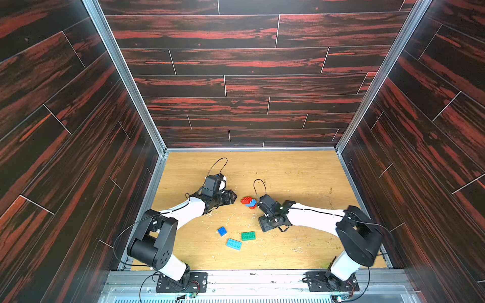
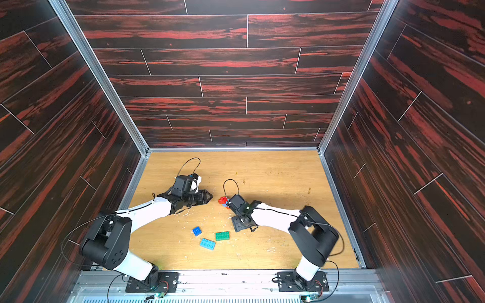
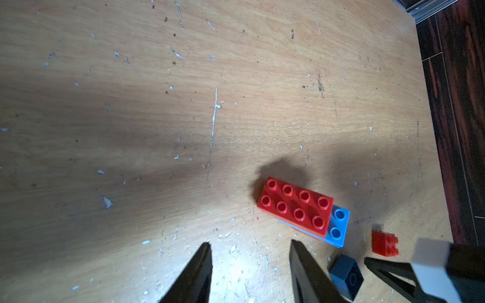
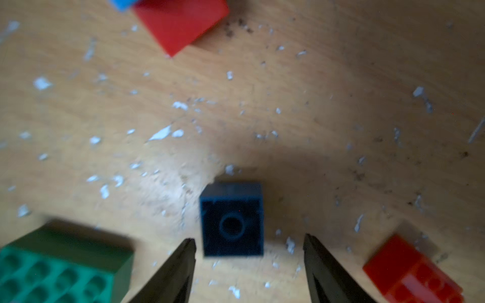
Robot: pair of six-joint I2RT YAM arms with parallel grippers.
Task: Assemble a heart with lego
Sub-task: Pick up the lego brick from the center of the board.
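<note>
Now the left tool (image 3: 250, 242) stands open with nothing between its fingers, its tips low over the bench (image 3: 157, 118) and just short of the heart (image 3: 296, 207), here a red oblong brick pressed studs-up on a light-blue one that sticks out at one end. The right tool (image 4: 249, 238) is open too and grips nothing. A dark-blue square brick (image 4: 232, 219) lies hollow side up just ahead of its tips, close to one finger but apart from it as far as the blur shows. A small red brick (image 4: 412, 272) lies tipped on its side nearby. Nearer the robot, well apart from the heart, lie a blue square brick (image 1: 222, 230), a green oblong brick (image 1: 248, 235) and a light-blue oblong brick (image 1: 233, 244), all studs up. The bench is pale wood grain, scuffed and strewn with white flecks. Walls (image 1: 236, 65) of dark planks streaked with red close it in on three sides, with aluminium rails (image 1: 126, 78) at the corners. The left arm (image 1: 189, 210) and right arm (image 1: 315, 217) rise from black base plates (image 1: 181, 282) at the near edge, elbows bent, white forearms slanting inward to either side of the heart
</note>
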